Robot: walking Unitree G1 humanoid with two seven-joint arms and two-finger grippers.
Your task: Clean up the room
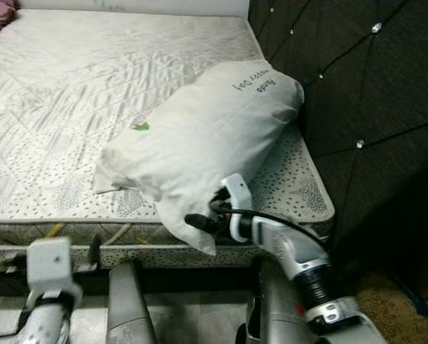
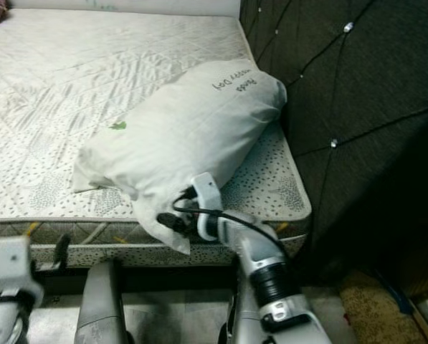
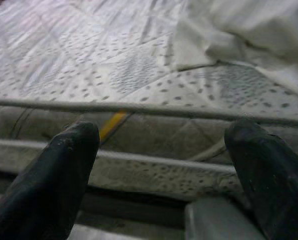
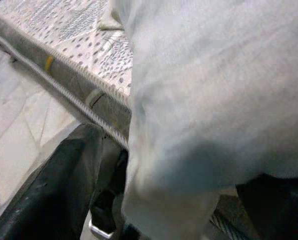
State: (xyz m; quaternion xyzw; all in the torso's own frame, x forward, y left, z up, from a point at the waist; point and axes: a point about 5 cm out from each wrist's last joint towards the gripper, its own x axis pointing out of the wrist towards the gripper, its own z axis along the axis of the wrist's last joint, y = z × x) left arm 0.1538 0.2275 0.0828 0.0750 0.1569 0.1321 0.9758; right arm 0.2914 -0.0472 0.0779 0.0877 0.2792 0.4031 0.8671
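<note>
Here:
Pillow (image 1: 199, 136): lay slantwise on the bed (image 1: 70, 86), beside the dark padded headboard (image 1: 371, 93), one corner overhanging the edge.
Right gripper (image 1: 203, 222): jaws open around that overhanging corner.
Left gripper (image 3: 158, 165): low before the bed's side, jaws spread.

Right arm (image 1: 300, 261): silver casing, black ribbed collar, silver ring with small screws, white bracket at the wrist, black cable looped over it. Right gripper (image 4: 153, 200): two long black fingers. Left arm (image 1: 49, 276): white block on a silver mount. Left gripper (image 3: 161, 165): black, scuffed fingertips (image 3: 71, 145).
</note>
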